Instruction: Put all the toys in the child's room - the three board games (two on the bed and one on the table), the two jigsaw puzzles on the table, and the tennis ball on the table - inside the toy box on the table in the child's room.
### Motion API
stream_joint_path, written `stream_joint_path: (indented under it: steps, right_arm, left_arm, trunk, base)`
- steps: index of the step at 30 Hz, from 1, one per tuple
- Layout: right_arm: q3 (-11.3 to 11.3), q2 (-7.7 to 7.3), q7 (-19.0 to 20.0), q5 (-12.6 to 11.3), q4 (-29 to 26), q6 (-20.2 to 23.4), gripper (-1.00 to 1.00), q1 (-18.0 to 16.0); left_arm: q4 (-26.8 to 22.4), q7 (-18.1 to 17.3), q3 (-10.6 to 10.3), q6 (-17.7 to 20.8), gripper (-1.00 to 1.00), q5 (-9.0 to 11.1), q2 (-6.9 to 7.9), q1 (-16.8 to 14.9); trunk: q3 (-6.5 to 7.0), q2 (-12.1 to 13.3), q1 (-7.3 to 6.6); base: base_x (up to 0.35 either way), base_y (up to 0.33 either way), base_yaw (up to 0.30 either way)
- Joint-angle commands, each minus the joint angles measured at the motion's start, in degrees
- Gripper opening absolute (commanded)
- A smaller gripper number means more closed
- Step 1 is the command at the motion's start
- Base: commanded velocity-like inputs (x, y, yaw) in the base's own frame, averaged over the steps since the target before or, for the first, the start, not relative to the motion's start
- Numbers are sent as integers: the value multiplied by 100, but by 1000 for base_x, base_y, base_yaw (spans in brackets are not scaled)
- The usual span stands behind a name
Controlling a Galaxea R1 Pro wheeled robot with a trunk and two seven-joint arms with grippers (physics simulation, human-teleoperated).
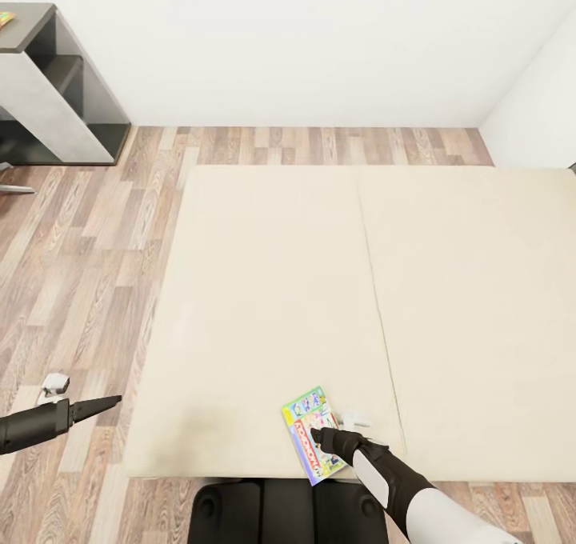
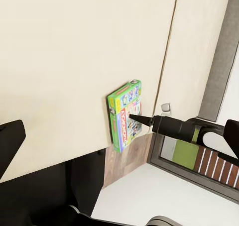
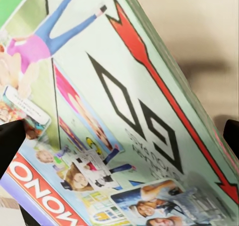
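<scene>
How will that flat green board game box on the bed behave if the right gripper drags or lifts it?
The flat green cardboard board game box looks stiff, so it probably won't flop. Lying flat, it can't roll or tip. Its glossy printed lid may slip on the cream mattress, and it sits near the edge, so a drag could overhang it.

Plain white walls (image 1: 320, 40) behind a wide cream bed (image 1: 336, 288) split by a lengthwise seam. Wood-plank floor (image 1: 72, 288) beside the bed. Grey stepped shelf unit (image 1: 56, 96) against the wall, beyond the bed's corner.
</scene>
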Motion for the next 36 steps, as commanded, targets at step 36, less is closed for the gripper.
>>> stream_joint_path:
  steps: [36]
  right_arm:
    - [2,0,46,-32,36,38,100,-8]
  left_arm:
    - [-2,-45,7,59,100,-51,7,-8]
  trunk:
    - [-6,-6,5]
  base:
    - [0,11,0]
